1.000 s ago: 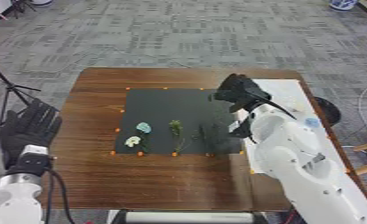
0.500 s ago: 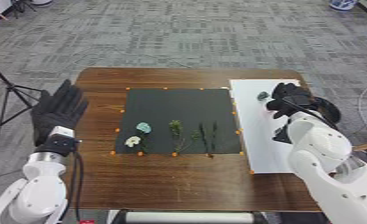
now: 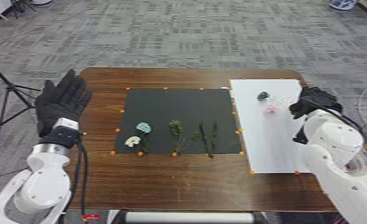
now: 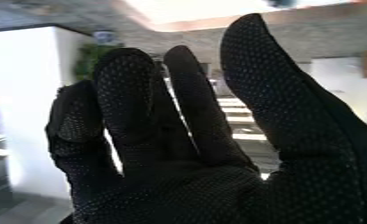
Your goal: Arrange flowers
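shifted rightward since the earlier frame: black-gloved right hand [image 3: 316,101], fingers wide and empty. the small pink flower [image 3: 270,109] lies on the white rectangular sheet [image 3: 268,150], near and left of the hand; grasping likely calls for leftward travel.

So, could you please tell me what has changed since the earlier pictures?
The right hand has moved right, from the far right part of the black mat across the white sheet to that sheet's right edge. The left hand has moved forward and a little right. The blue flower, white flower and green sprig stayed put on the mat.
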